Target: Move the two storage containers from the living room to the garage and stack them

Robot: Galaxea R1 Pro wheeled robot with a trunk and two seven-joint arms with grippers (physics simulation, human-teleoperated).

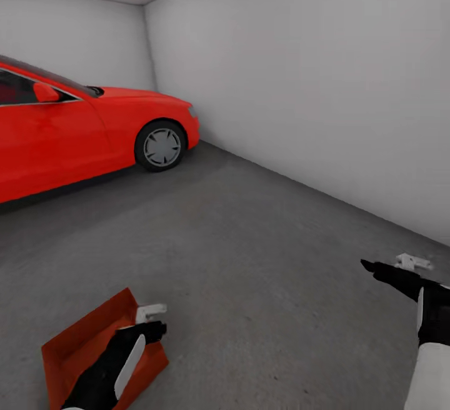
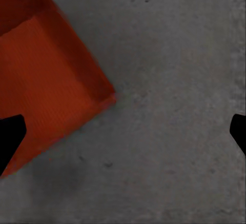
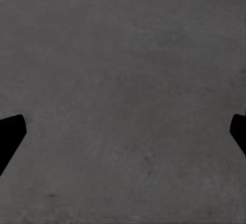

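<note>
One orange bin (image 1: 87, 341) sits on the garage floor (image 1: 262, 260) near left, under the left pincer (image 2: 123, 131); both pincers spread apart, right pincer (image 3: 123, 131) empty; I'd lift clear slowly, no nudging.

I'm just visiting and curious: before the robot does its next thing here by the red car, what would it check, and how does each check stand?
1. In the garage: ok, dark grey floor, white walls, red car.
2. One storage container on the floor: ok.
3. Left gripper open: ok, fingers wide apart beside the container.
4. Right gripper open and holding nothing: ok.
5. Second container's whereabouts: cannot tell.
6. Container sitting level: cannot tell.
</note>
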